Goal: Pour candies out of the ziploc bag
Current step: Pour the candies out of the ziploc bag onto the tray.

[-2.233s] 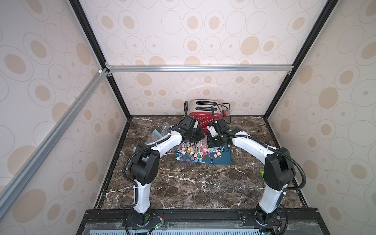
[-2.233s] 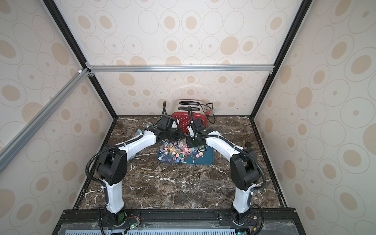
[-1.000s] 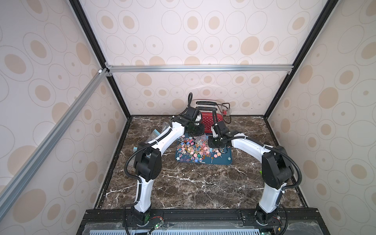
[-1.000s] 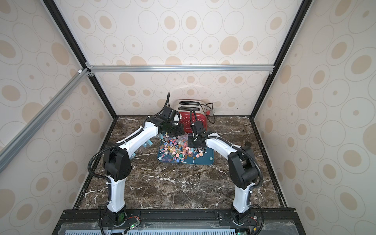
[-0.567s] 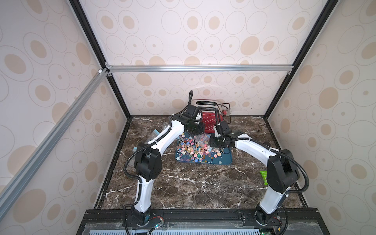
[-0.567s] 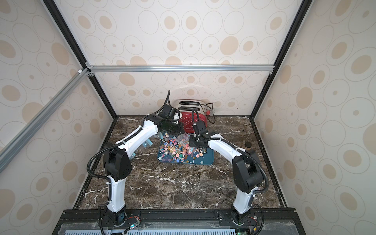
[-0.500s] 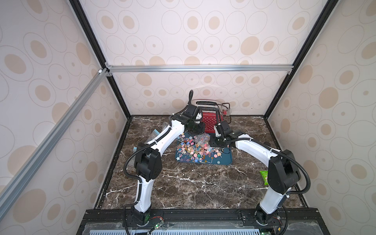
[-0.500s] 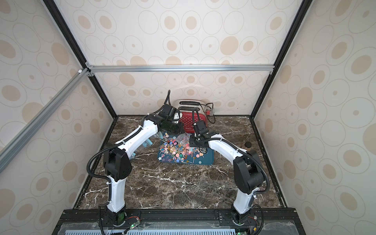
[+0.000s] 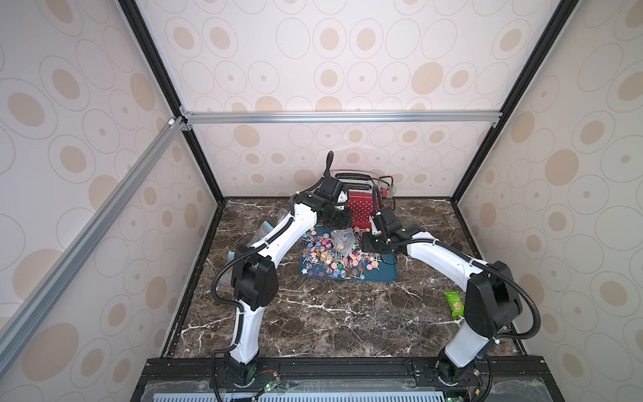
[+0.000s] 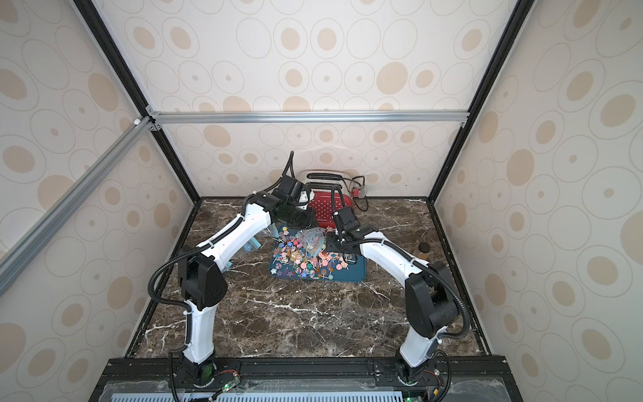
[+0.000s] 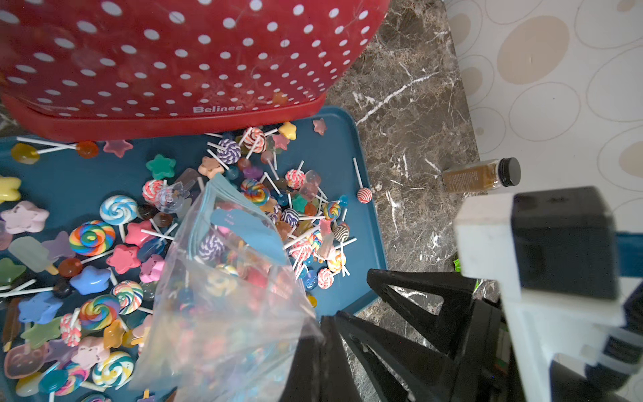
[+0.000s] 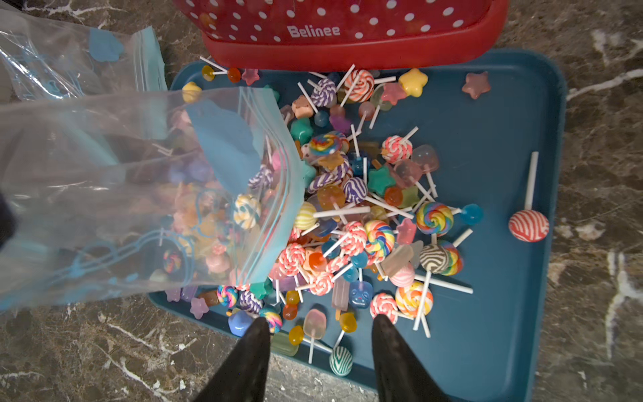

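Jaws of the right gripper (image 12: 320,322) are standing well apart with nothing between them, hovering over the near rim of the tray (image 12: 504,121). Jaws of the left gripper (image 11: 309,351) are pressing together on the closed end of the bag (image 12: 121,191). They are holding it tilted, with its open mouth pointing down just ahead of the right jaws and off to one side.

Candies (image 12: 365,226) are lying heaped on the tray straight ahead of the right jaws. A fair number are showing through the bag, which is looking all but empty. Beyond the heap the toaster (image 12: 348,21) is overhanging the tray's far edge. A spare bag (image 12: 69,59) is lying on the table (image 12: 609,174) past the held one, and a bottle (image 11: 476,175) is sitting well apart.

Going by this, three things are threatening:
- The mouth is hanging above the heap, but any last candies inside may be getting stuck.
- The left pinch is gripping only thin film, so a shake may be enough to let the bag slip.
- The right jaws are hanging close over the rim, so dropping lower may shove candies off it.
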Controlling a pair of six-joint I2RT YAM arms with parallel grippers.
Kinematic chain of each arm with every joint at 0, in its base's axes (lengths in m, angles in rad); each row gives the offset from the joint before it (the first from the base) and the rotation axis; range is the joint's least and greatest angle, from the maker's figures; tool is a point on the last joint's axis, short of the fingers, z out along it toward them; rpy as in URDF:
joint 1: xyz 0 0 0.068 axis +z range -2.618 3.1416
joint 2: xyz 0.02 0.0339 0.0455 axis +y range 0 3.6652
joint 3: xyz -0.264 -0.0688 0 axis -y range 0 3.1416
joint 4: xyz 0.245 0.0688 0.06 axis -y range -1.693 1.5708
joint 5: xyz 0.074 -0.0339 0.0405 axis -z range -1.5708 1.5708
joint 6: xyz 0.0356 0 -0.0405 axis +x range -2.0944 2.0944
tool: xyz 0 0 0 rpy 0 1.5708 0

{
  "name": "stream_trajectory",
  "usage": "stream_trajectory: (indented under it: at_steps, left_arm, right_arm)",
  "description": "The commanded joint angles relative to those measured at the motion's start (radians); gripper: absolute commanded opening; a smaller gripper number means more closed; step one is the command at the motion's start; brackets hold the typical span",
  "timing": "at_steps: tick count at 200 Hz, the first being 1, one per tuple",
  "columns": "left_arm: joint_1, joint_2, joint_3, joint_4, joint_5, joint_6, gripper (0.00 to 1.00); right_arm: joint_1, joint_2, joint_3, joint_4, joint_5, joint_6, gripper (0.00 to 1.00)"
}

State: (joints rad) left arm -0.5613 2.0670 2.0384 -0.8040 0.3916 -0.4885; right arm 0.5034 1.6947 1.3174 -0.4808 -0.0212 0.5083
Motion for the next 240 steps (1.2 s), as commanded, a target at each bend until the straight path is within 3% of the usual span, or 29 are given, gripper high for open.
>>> stream_trajectory:
  at_steps: [1,87,173,203,240]
  left_arm:
    - [-0.005,0.006,0.051,-0.053,-0.019,0.042,0.0]
    - [-0.021,-0.036,0.137,-0.175,-0.08,0.095,0.0]
    - [-0.037,-0.14,0.116,-0.281,-0.322,0.091,0.0]
    - [-0.009,-0.291,-0.035,-0.286,-0.524,0.039,0.0]
    - [0.141,-0.604,-0.483,-0.098,-0.536,-0.102,0.0]
  right_arm:
    - [-0.009,-0.037,-0.015,-0.024,0.02,0.004,0.51]
    - [-0.025,-0.083,-0.046,-0.04,0.035,0.004,0.51]
    - [-0.047,-0.165,-0.116,-0.04,0.051,0.002,0.51]
    - [-0.07,-0.241,-0.165,-0.056,0.082,-0.02,0.51]
    - [-0.13,-0.369,-0.257,-0.053,0.081,-0.054,0.51]
